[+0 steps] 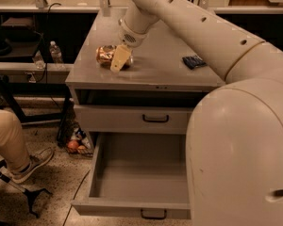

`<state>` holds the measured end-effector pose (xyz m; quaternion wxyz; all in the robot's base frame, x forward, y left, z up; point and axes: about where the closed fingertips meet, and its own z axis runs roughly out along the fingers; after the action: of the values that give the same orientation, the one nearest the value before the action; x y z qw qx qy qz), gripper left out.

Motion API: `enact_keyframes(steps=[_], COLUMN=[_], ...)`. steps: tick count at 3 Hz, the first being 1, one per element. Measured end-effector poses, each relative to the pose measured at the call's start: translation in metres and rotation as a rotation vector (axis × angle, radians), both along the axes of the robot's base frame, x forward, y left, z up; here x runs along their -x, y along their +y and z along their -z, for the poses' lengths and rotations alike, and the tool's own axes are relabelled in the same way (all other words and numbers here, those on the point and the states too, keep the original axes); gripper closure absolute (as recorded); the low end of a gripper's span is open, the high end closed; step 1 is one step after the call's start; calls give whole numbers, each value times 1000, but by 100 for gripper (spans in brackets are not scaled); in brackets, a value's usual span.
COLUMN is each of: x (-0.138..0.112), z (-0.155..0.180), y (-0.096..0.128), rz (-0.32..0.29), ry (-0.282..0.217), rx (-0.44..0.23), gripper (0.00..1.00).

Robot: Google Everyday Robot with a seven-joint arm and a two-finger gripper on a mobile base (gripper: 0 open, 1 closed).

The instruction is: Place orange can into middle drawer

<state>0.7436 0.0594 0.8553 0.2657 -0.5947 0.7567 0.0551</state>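
Note:
The orange can (105, 55) lies on its side on the grey cabinet top, near the left front corner. My gripper (119, 59) reaches down from the big white arm and sits right at the can's right end, overlapping it; the can still rests on the top. The middle drawer (141, 175) is the lowest tier, pulled wide open below, with nothing inside and its black bar handle (153, 214) at the front.
A dark blue packet (194, 61) lies on the cabinet top to the right. A shut drawer front (155, 118) sits one tier above the open drawer. A person's leg and shoe (23, 154), a water bottle (55, 53) and floor clutter (76, 145) are to the left.

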Motion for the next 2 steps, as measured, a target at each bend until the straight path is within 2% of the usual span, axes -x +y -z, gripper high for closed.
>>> enact_keyframes(steps=[2], x=[5], z=[0], y=[0], rz=[-1], ry=[2], rx=[-23], gripper=[70])
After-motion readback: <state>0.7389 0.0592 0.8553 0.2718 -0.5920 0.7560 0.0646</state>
